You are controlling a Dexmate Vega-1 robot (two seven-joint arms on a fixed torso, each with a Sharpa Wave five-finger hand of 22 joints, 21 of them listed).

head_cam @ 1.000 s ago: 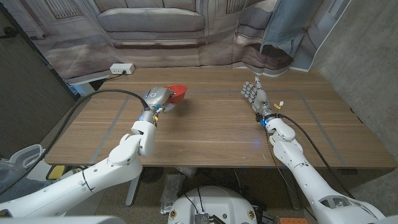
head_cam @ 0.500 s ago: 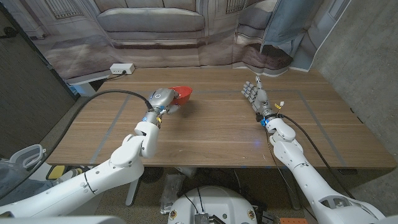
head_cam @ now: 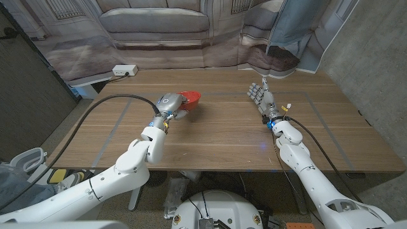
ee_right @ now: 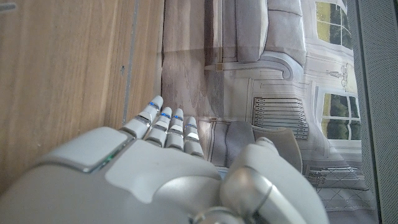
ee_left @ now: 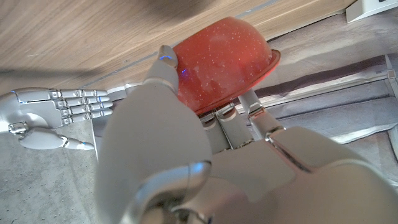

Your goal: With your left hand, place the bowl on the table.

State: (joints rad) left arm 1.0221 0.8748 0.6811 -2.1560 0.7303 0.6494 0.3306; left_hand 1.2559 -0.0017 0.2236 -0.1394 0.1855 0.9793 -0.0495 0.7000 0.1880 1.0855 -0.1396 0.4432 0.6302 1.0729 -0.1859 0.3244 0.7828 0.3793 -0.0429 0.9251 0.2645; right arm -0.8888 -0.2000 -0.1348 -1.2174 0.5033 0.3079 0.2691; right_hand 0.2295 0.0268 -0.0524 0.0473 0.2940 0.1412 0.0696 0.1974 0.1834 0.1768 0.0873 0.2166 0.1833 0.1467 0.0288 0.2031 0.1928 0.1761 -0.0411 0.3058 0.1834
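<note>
A red bowl [head_cam: 190,98] is held by my left hand [head_cam: 173,105] over the middle of the wooden table [head_cam: 222,133]. In the left wrist view the bowl [ee_left: 224,59] shows its speckled red outside, with my fingers [ee_left: 163,65] wrapped on its rim and wall. I cannot tell whether the bowl touches the tabletop. My right hand [head_cam: 258,95] stands at the right side of the table with its fingers straight and together, holding nothing. The same right hand [ee_left: 50,112] shows far off in the left wrist view, and from behind [ee_right: 155,162] in its own wrist view.
A white power strip [head_cam: 124,70] lies at the table's far left corner. A printed backdrop of a sofa [head_cam: 156,22] hangs behind the table. A black cable [head_cam: 95,111] runs along my left arm. Grey tape lines [head_cam: 117,124] mark the tabletop.
My left hand has carried the red bowl to the right and a little nearer, toward the table's middle. The right hand has not moved.
</note>
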